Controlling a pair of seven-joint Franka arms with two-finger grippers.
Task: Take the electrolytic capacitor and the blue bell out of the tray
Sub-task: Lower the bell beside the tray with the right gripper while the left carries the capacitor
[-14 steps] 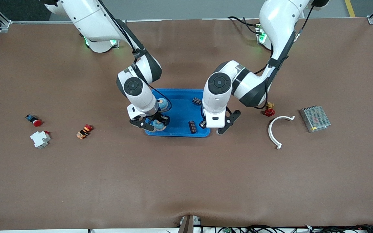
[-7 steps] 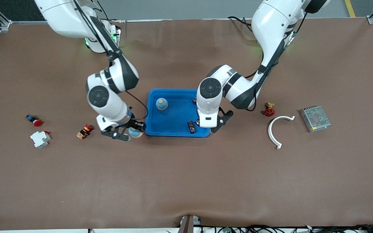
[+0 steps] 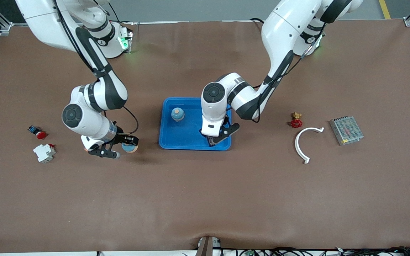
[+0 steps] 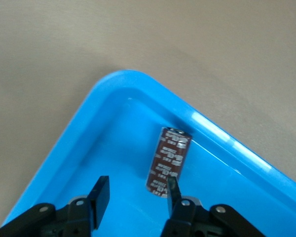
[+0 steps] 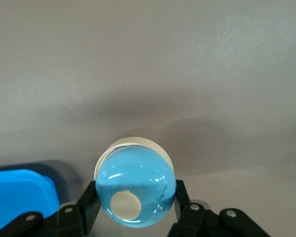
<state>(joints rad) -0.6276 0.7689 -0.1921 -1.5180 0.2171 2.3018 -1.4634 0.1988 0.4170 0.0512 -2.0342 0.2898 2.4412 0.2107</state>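
My right gripper [image 3: 124,146] is shut on a blue dome-shaped bell [image 3: 131,148] with a cream base and holds it low over the bare table, beside the blue tray [image 3: 187,140] toward the right arm's end. The right wrist view shows the bell [image 5: 135,190] between the fingers. My left gripper [image 3: 216,137] is open over the tray's corner nearest the front camera. In the left wrist view a dark brown capacitor [image 4: 168,160] lies against the tray wall [image 4: 89,118], with one fingertip [image 4: 173,187] at its end. A second blue bell [image 3: 177,114] stands in the tray.
A red push-button part [image 3: 37,132] and a white breaker [image 3: 43,152] lie toward the right arm's end. A red valve [image 3: 295,121], a white curved clip [image 3: 304,140] and a grey power supply [image 3: 346,130] lie toward the left arm's end.
My right gripper has carried the bell out of the tray toward the right arm's end. My left gripper has moved from beside the tray to over its corner, at the capacitor.
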